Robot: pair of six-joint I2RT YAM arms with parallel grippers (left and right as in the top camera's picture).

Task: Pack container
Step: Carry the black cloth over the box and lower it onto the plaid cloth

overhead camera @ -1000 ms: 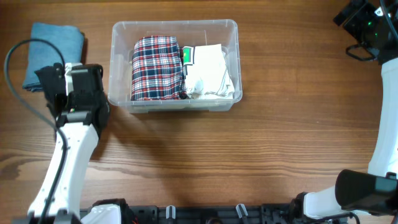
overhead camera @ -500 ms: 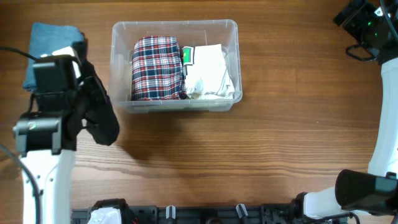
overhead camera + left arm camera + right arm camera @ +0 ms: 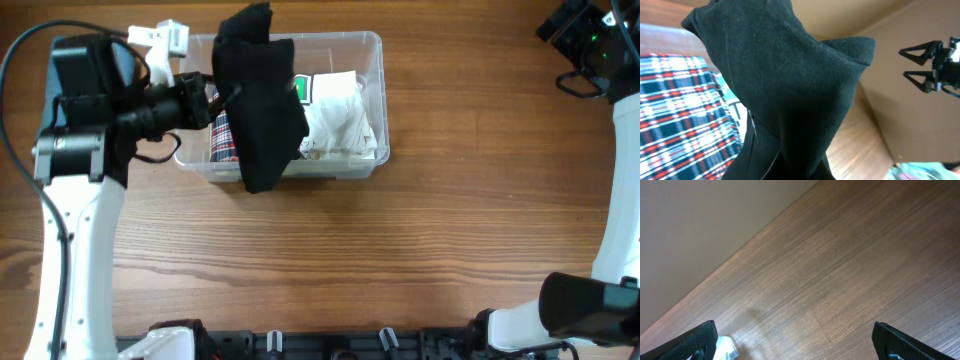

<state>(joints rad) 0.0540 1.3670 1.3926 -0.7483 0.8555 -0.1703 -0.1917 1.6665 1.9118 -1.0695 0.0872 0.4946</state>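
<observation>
Closest to the left wrist camera, a black garment (image 3: 790, 90) hung bunched from the left gripper (image 3: 212, 95). The fingers were buried in the cloth, but the garment was held clear of everything, which suggested they were clamped on it. Seen from overhead, it dangled over the left half of the container (image 3: 372, 60), its lower end drooping past the near wall toward the desk (image 3: 400, 250), so it was not yet inside. Beneath it a folded plaid garment (image 3: 675, 115) lay in the left part of the container. Just beside that, on the right, lay a white garment (image 3: 340, 115); both were already packed. The container itself stood upright toward the far side of the desk. Farthest off, at the far right corner, the right gripper (image 3: 795, 342) hung with its fingers spread wide and nothing between them, well apart from the work. The packing looked well along, with two pieces in and a third to lower and release. Whether more waited could not be told.
</observation>
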